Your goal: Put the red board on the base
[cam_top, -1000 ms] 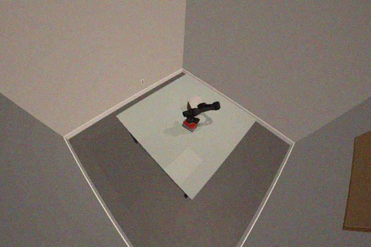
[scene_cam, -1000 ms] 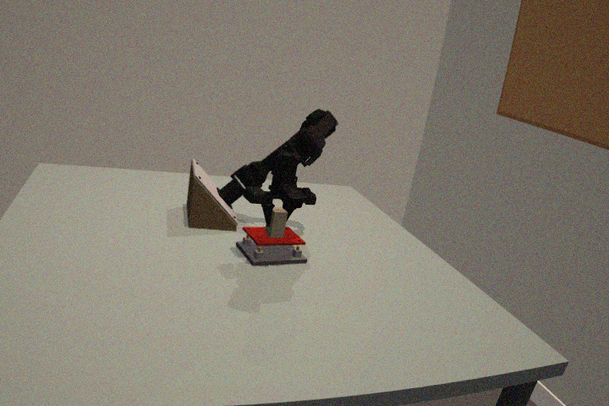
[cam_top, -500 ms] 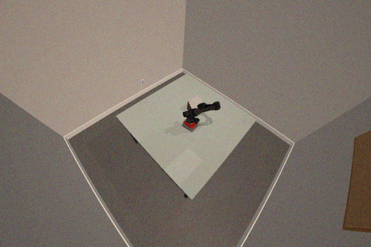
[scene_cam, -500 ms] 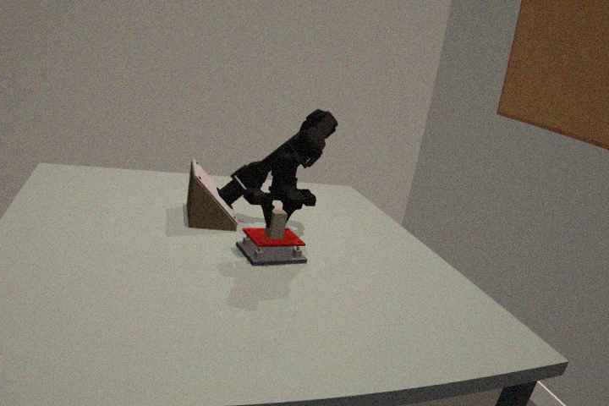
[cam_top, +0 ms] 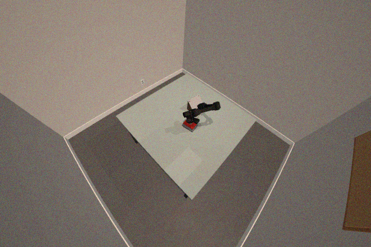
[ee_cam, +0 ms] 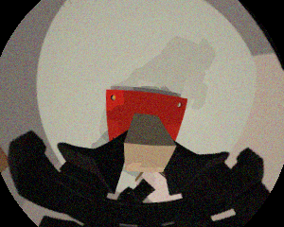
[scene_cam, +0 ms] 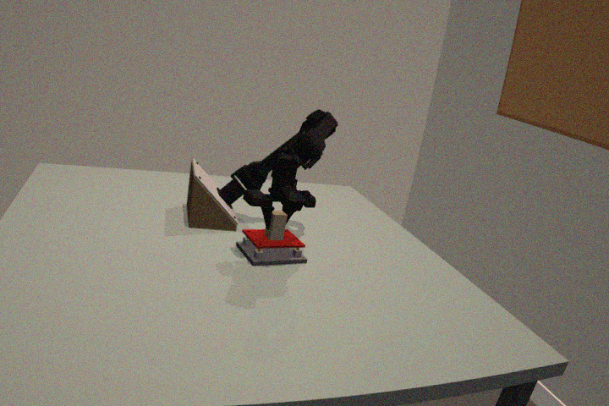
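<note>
Arm (cam_top: pixel 206 108) (scene_cam: pixel 291 148) arching toward one o'clock in exterior view; end effector (cam_top: pixel 191 120) (scene_cam: pixel 277 226) (ee_cam: pixel 145 132) pointing down, pinching handle (scene_cam: pixel 277 228) (ee_cam: pixel 150 158); red board (cam_top: pixel 188 125) (scene_cam: pixel 262 240) (ee_cam: pixel 142 101) hovering over base (cam_top: pixel 192 130) (scene_cam: pixel 278 260) (ee_cam: pixel 147 88).

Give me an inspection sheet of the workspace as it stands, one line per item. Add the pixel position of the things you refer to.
Surface: pale table (cam_top: pixel 151 116) (scene_cam: pixel 171 306), shadows across it
Job's things: red board (cam_top: pixel 188 124) (scene_cam: pixel 257 238) (ee_cam: pixel 147 101) above grey base (scene_cam: pixel 278 261), pins showing beneath; hole alignment at every corner cannot be told
Clutter: nothing seen
Gripper: gripper (scene_cam: pixel 277 228) (ee_cam: pixel 145 132) shut on the square handle (scene_cam: pixel 277 225) (ee_cam: pixel 150 156)
Cables: nothing seen
Surroundings: wedge-shaped stand (cam_top: pixel 194 101) (scene_cam: pixel 209 211) by arm; brown wall panel (cam_top: pixel 367 186) (scene_cam: pixel 573 71)
</note>
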Tool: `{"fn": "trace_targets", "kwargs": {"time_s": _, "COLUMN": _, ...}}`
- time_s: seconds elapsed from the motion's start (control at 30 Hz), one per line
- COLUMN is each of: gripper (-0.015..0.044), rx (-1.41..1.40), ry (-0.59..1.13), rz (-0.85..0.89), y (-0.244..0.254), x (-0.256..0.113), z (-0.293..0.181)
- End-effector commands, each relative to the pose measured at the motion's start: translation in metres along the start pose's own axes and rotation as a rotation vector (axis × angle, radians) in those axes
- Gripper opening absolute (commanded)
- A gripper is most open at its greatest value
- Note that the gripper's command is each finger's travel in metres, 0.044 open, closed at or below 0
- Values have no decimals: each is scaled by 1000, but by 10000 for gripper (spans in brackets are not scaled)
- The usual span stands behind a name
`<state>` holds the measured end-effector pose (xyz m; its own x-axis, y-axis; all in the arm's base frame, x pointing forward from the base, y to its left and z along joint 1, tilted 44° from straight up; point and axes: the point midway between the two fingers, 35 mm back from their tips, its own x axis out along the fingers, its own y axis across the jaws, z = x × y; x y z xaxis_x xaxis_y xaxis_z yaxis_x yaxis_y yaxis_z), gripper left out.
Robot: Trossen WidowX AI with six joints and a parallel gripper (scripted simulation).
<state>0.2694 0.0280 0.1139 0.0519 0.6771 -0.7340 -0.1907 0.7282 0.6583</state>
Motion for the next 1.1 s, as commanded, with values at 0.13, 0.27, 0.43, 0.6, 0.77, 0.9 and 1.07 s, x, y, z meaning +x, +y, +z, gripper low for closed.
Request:
{"fn": "trace_targets", "kwargs": {"time_s": 0.13, "gripper": 0, "rx": 5, "ry": 1, "rz": 6, "y": 1, "x": 3, "z": 0}}
{"fn": "trace_targets", "kwargs": {"time_s": 0.27, "gripper": 0, "rx": 5, "ry": 1, "rz": 6, "y": 1, "x": 4, "z": 0}}
{"fn": "trace_targets", "kwargs": {"time_s": 0.43, "gripper": 26, "rx": 1, "ry": 1, "rz": 0, "y": 0, "x": 3, "z": 0}}
{"fn": "trace_targets", "kwargs": {"time_s": 0.6, "gripper": 157, "rx": 1, "ry": 1, "rz": 0, "y": 0, "x": 3, "z": 0}}
{"fn": "trace_targets", "kwargs": {"time_s": 0.77, "gripper": 289, "rx": 1, "ry": 1, "rz": 0, "y": 0, "x": 3, "z": 0}}
{"fn": "trace_targets", "kwargs": {"time_s": 0.9, "gripper": 394, "rx": 1, "ry": 1, "rz": 0, "y": 0, "x": 3, "z": 0}}
{"fn": "trace_targets", "kwargs": {"time_s": 1.07, "gripper": 440, "rx": 1, "ry": 1, "rz": -1, "y": -1, "x": -12, "z": 1}}
